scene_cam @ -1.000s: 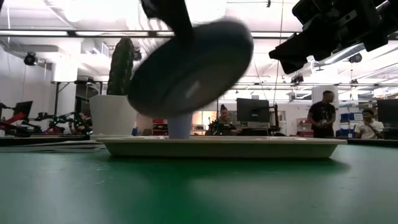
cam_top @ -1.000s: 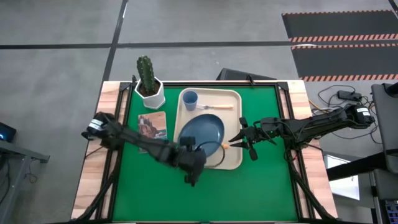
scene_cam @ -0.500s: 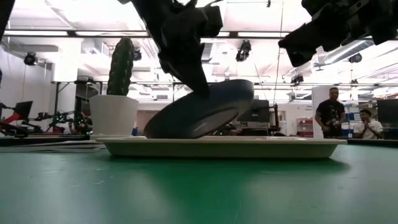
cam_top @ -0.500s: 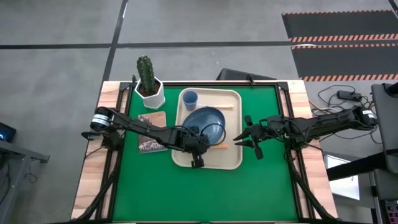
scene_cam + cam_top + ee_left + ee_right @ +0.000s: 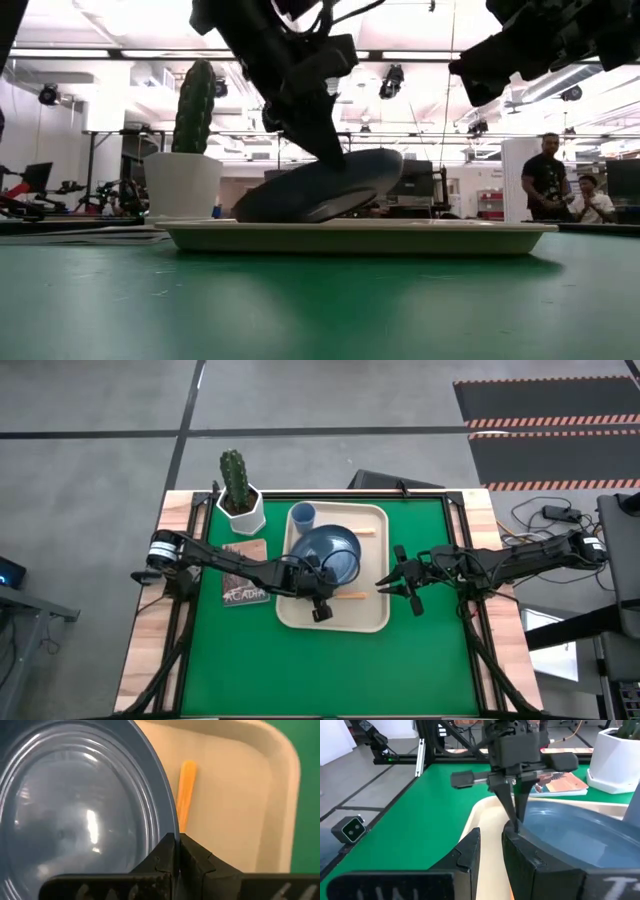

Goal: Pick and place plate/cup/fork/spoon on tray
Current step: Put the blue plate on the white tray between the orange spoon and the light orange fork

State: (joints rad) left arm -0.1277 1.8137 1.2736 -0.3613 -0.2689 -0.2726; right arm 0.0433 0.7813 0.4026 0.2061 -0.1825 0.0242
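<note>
The dusty-blue plate (image 5: pixel 325 550) sits tilted on the beige tray (image 5: pixel 370 615), its low edge (image 5: pixel 245 212) on the tray floor. My left gripper (image 5: pixel 321 590) is shut on the plate's near rim. The blue cup (image 5: pixel 303 517) stands in the tray's far left corner. The fork's orange handle (image 5: pixel 364 531) sticks out from behind the plate, which hides its tines. The spoon's orange handle (image 5: pixel 350 596) lies on the tray near the left gripper, which hides its bowl. My right gripper (image 5: pixel 393 586) is open and empty, above the table just right of the tray. My left gripper pinches the plate's raised rim (image 5: pixel 172 827) at its near side between its two fingers (image 5: pixel 512 815). The fingers come from above, slanting down. The held side is raised, and the opposite edge rests on the tray.
A white pot with a green cactus (image 5: pixel 240 500) stands at the far left. A book (image 5: pixel 245 565) lies left of the tray. Green mat lies open near the front edge. People (image 5: pixel 545 185) are in the room behind the table.
My left gripper has carried the plate from above the tray's near left edge toward the far edge and down. The plate was steeply tilted in the air; it now lies flatter, one edge on the tray. My right gripper has drawn back slightly toward the right edge.
</note>
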